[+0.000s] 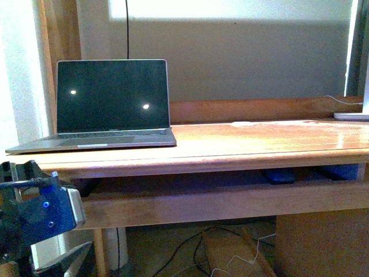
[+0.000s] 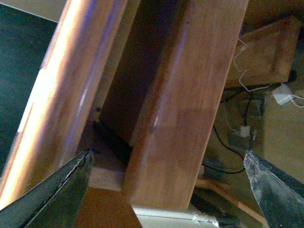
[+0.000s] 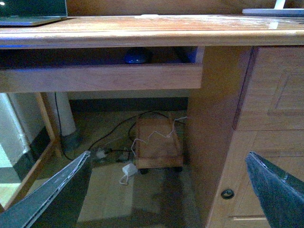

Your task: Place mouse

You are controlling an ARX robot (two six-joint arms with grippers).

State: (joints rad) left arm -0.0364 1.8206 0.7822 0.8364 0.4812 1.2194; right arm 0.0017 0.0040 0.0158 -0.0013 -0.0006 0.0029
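The mouse (image 3: pixel 135 55) is a small dark domed shape lying in the pull-out tray (image 3: pixel 99 78) under the desktop, seen in the right wrist view. My right gripper (image 3: pixel 167 155) is open and empty, low in front of the desk and well short of the tray. My left gripper (image 2: pixel 168 154) is also open and empty, close under the desk's front edge (image 2: pixel 61 104) and the tray's front board (image 2: pixel 180 109). The left arm (image 1: pixel 40 210) shows at the front view's lower left. The right arm is out of the front view.
An open laptop (image 1: pixel 112 104) stands on the desktop's (image 1: pixel 259 144) left side. A flat light device (image 1: pixel 351 115) lies at the far right. A drawer cabinet (image 3: pixel 270 118) fills the desk's right. Cables, a white charger (image 3: pixel 128 171) and a wooden box (image 3: pixel 159 142) sit on the floor.
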